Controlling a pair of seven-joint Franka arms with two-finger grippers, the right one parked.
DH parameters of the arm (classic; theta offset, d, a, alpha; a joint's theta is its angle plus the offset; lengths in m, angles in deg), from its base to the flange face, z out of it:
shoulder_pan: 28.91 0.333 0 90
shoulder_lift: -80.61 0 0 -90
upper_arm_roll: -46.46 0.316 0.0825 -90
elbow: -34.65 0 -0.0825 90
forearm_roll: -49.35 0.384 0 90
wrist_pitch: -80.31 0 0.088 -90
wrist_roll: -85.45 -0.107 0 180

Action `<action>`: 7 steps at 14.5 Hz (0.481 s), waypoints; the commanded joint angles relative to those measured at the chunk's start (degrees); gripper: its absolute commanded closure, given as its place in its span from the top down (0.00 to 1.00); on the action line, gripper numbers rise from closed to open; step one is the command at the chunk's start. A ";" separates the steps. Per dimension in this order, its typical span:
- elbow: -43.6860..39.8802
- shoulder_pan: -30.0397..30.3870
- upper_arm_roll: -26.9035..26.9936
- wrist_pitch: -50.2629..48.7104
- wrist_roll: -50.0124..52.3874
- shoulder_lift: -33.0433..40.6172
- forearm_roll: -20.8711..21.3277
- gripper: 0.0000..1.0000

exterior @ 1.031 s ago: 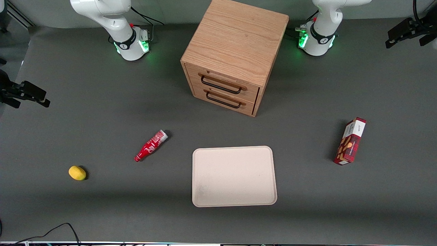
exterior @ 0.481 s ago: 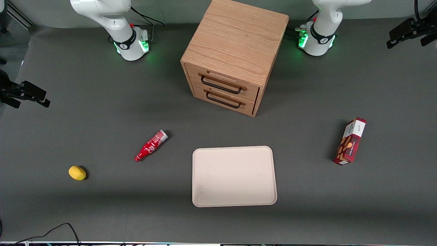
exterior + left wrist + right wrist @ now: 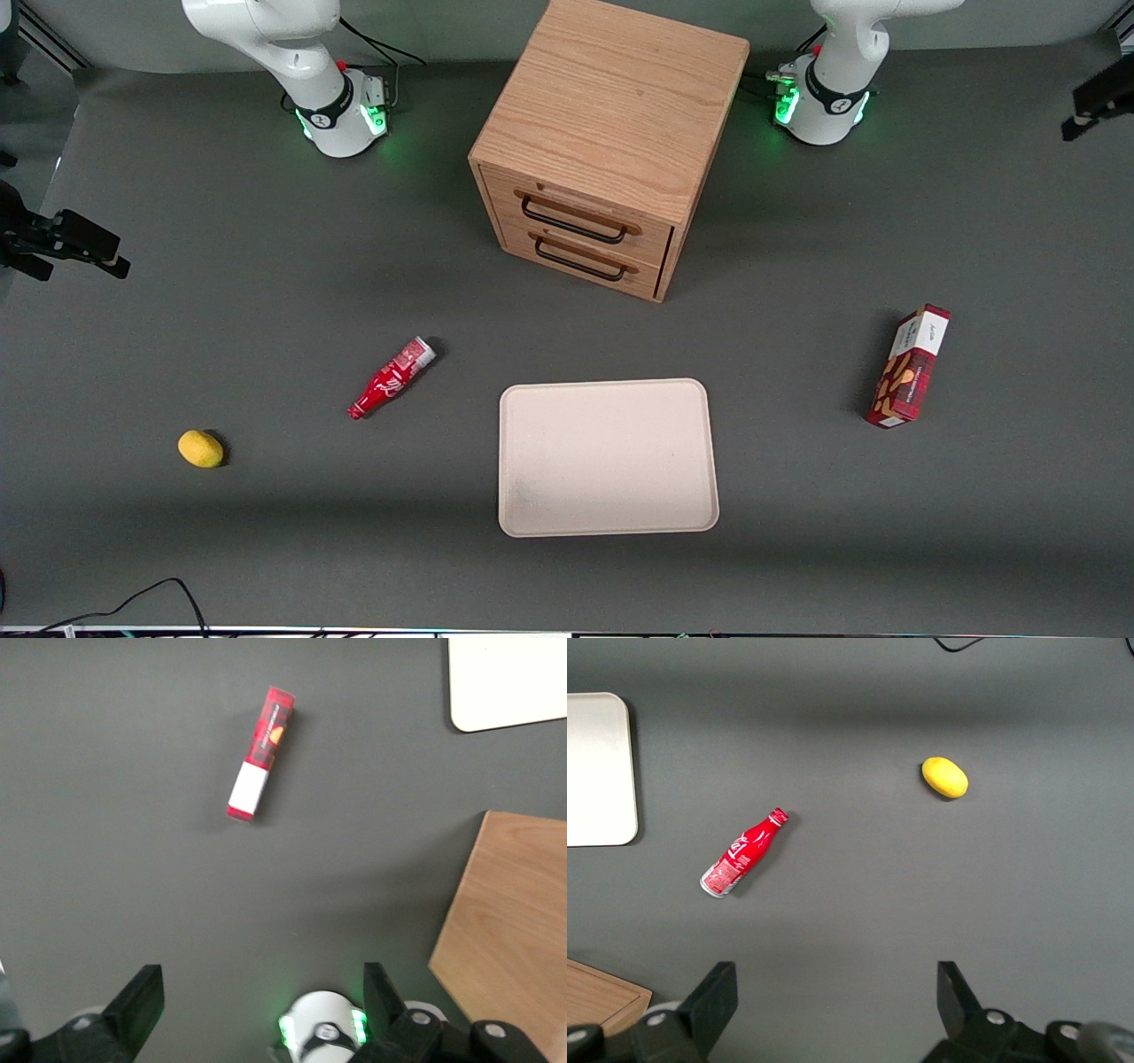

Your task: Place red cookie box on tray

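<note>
Red cookie box (image 3: 910, 367) lies on the gray tabletop (image 3: 266, 292), well apart from the cream-white flat tray (image 3: 608, 458); the gripper (image 3: 257, 1014), fingers (image 3: 137, 1005) spread high above, should move level over the box, then drop straight and pinch its slim sides.

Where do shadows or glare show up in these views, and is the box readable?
Front view: soft shadow beside the cookie box, green glow at both arm bases, tray evenly lit. Left wrist view: open gripper high above the table, cookie box sharp enough to show its white end, no glare.
</note>
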 commanded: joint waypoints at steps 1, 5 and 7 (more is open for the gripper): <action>-3.71 0.12 1.70 4.06 -9.75 -7.21 0.32 1.00; -2.57 0.21 2.49 11.10 -17.67 -16.87 -1.17 1.00; -1.00 0.38 2.58 16.10 -21.19 -22.32 -4.14 1.00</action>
